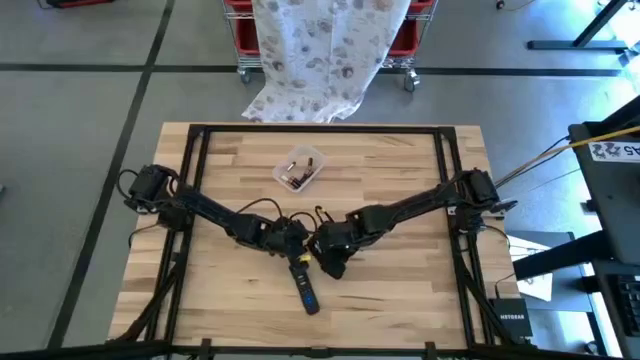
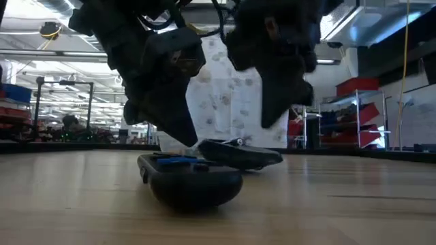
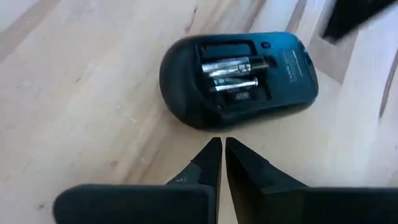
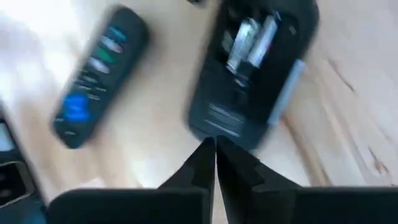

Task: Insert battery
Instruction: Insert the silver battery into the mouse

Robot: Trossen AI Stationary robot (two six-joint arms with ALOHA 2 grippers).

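Observation:
A black device (image 3: 239, 78) lies back-up on the table with its battery bay open and two silver batteries (image 3: 233, 73) in it. It also shows in the right wrist view (image 4: 249, 74) and the low view (image 2: 242, 154). My left gripper (image 3: 221, 146) is shut, its tips just short of the device's long side. My right gripper (image 4: 214, 146) is shut too and hovers over one end of the device, a little above it in the low view (image 2: 272, 122). In the high view both grippers (image 1: 297, 243) (image 1: 325, 255) meet at the table's middle.
A black remote (image 1: 305, 287) with coloured buttons (image 4: 96, 81) lies beside the device, toward the near edge. A clear tub (image 1: 300, 170) with loose batteries stands farther back. A patterned cloth (image 1: 320, 60) hangs over a red cart beyond the far edge.

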